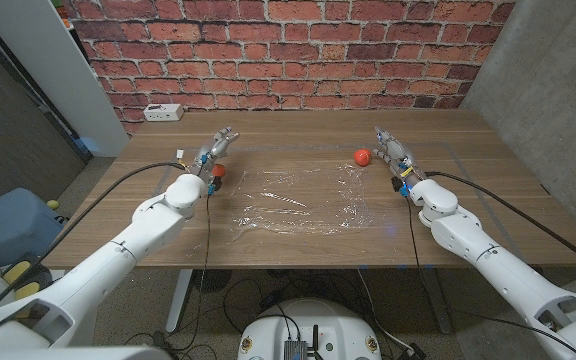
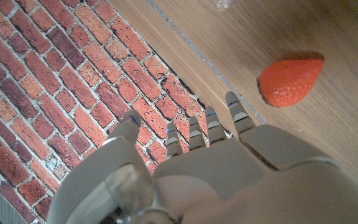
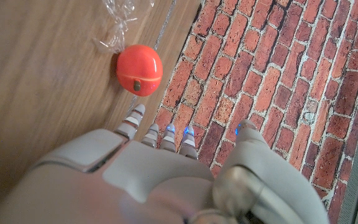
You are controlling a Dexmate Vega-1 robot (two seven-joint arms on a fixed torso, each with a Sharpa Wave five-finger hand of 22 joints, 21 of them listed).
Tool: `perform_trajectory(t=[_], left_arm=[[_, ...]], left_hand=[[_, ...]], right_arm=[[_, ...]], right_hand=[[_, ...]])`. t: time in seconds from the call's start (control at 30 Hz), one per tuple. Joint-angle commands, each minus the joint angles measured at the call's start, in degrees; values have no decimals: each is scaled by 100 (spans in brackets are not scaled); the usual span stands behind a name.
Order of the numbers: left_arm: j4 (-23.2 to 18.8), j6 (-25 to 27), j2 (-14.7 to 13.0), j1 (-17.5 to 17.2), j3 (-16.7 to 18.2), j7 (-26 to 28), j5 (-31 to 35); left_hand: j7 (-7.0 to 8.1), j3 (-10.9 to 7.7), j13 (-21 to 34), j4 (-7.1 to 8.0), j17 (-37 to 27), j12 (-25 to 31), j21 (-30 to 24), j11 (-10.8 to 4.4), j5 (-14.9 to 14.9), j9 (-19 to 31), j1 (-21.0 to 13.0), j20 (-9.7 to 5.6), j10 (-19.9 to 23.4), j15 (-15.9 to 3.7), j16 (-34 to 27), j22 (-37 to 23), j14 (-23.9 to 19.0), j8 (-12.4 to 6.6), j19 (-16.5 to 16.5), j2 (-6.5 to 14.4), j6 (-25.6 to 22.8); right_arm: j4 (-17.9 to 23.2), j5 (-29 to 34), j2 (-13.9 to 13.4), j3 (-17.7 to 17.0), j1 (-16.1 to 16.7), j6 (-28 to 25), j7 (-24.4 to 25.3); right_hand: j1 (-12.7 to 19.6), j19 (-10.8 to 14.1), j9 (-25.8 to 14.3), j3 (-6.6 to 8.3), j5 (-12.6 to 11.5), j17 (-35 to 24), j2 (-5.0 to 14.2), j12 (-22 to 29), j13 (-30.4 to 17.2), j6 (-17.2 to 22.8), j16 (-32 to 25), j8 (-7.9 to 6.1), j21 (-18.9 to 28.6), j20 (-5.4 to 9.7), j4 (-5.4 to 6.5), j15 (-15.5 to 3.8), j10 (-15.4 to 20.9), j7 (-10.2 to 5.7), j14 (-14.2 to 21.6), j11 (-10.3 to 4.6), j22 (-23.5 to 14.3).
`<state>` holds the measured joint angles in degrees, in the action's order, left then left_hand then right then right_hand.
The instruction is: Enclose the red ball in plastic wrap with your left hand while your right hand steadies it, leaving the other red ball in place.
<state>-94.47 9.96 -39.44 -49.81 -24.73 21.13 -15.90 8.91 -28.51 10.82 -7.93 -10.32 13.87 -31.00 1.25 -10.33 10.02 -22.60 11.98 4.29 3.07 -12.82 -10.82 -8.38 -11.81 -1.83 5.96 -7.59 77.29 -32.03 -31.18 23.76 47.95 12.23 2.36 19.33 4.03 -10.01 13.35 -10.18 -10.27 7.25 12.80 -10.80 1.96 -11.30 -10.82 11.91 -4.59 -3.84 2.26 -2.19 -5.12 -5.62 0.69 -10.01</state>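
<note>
The wooden bench [image 1: 298, 125] stood before a red brick wall [image 1: 288, 40], and a sheet of clear plastic wrap [image 1: 293, 200] lay spread and crinkled at its middle. Both white arms reached in from the near corners. The left robot hand [image 1: 214, 153] was held well above the bench at the wrap's left edge, fingers straight and slightly spread, holding nothing; the left wrist view showed its fingers [image 2: 211, 127] extended toward the wall. The right robot hand [image 1: 396, 155] was posed likewise at the wrap's right edge, fingers apart and empty. A white power strip [image 1: 163, 112] sat at the bench's far left. A red ball [image 1: 362, 156] rested just left of the right robot hand, beside the wrap's far right corner. A red strawberry-shaped object [image 1: 217, 171] lay beside the left robot hand.
</note>
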Motion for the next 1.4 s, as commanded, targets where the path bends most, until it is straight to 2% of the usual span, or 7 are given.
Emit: perform_trajectory(t=[0.03,0.23,0.37,0.57,0.83,1.27,1.4], left_arm=[[-876,2387,-163,251,-275,771,763],[-1081,3533,-159,570,-576,779,1020],[-1154,4215,-196,860,-825,596,1131],[-1162,4930,-326,1340,-1281,172,1262],[-1104,5655,-383,1900,-1848,-253,1409],[-854,6937,-401,3110,-2953,-1090,1346],[-760,7003,-411,3343,-3188,-1047,1166]], left_hand=[[20,-34,36,-112,-35,88,-64,31,34,31,-150,24,232,-59,-69,-25,-220,-55,-127,-51,-219],[127,-32,59,-239,-49,123,-128,-85,36,38,-462,6,465,-225,-96,-24,-451,-58,-450,-246,-470],[146,-6,70,-246,-61,122,-187,-65,30,42,-653,-6,550,-250,-111,-20,-566,-64,-706,-363,-637],[228,-24,78,-274,-69,103,-238,-60,10,44,-917,-24,575,-256,-105,-13,-611,-44,-933,-435,-689],[313,20,96,-238,-107,181,-364,-81,6,50,-1401,-241,934,-338,-198,-7,-903,-86,-1436,-535,-1062],[145,100,110,-179,-163,238,-473,-59,22,56,-1751,-306,1236,-414,-333,-8,-1195,-127,-1838,-497,-1493],[122,112,113,-165,-176,239,-478,-62,27,57,-1775,-327,1256,-412,-351,-8,-1220,-131,-1864,-472,-1547]], right_arm=[[-36,76,0,44,-59,-55,25],[-103,64,41,53,-102,-61,18],[-143,63,61,58,-127,-63,17],[-212,55,87,64,-154,-48,-4],[-311,50,120,67,-183,7,-32],[-502,-48,202,40,-218,79,-110],[-555,-91,227,25,-225,105,-138]], right_hand=[[80,30,-30,19,-20,-27,5,26,-25,48,-58,-28,26,14,-35,-21,30,-14,32,-12,-27],[76,38,-30,19,-17,-33,9,20,-27,54,-60,-25,25,42,-41,-16,46,-12,44,-15,-28],[71,43,-31,19,-16,-37,11,24,-28,58,-62,-23,25,63,-44,-19,73,-10,53,-5,-28],[66,46,-31,21,-14,-42,19,19,-30,67,-67,-22,21,81,-48,-33,92,-3,71,5,-29],[55,53,-32,19,-11,-49,22,21,-33,73,-68,-18,20,120,-51,-31,134,-2,81,32,-29],[32,59,-33,17,-6,-59,31,15,-39,81,-70,-11,14,165,-56,-33,188,-13,101,68,-30],[18,60,-33,13,-2,-63,35,11,-41,82,-71,-9,11,193,-54,-38,209,-27,107,41,-30]])
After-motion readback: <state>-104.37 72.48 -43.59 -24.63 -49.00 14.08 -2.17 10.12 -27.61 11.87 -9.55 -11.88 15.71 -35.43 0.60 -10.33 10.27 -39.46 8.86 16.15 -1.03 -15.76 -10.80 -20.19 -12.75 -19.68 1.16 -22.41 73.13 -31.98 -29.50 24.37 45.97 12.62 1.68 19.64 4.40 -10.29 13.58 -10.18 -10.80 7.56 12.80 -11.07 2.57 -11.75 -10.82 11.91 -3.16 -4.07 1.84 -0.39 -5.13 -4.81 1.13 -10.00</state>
